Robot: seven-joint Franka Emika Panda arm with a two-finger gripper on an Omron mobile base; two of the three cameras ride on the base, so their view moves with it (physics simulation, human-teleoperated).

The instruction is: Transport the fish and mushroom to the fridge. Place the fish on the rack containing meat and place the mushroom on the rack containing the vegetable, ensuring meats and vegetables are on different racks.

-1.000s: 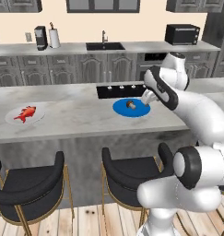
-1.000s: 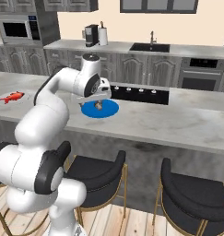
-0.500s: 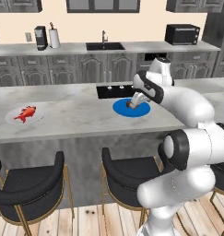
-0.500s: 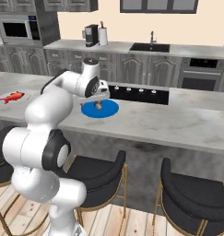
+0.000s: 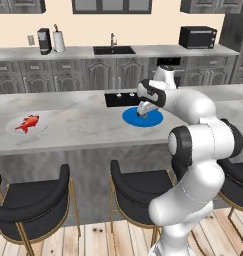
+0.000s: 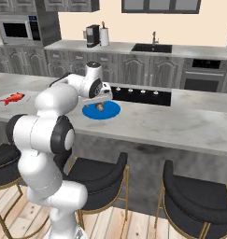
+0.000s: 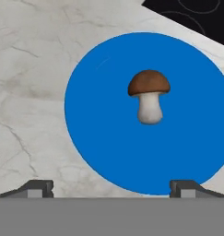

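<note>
The mushroom (image 7: 149,99), brown cap over a pale stem, lies on a round blue plate (image 7: 104,138) on the marble island. My gripper (image 7: 111,188) hovers above the plate, open, with nothing between its fingertips (image 7: 39,187); the mushroom sits ahead of them, toward the right one. From the right base view the mushroom (image 6: 100,107) shows just below the hand (image 6: 102,97) on the blue plate (image 6: 110,112). The red fish (image 5: 28,122) rests on a pale plate (image 5: 43,120) at the island's left end, far from the gripper (image 5: 143,111). The fridge and its racks are out of view.
A black cooktop (image 5: 118,99) is set into the island right behind the blue plate. Black bar stools (image 5: 138,187) stand along the near side. The back counter carries a sink (image 5: 113,50), a coffee machine (image 5: 43,41) and a microwave (image 5: 198,37).
The hand has come down and toward the blue plate, ending close over it. The jaws stayed open; mushroom and fish have not moved.
</note>
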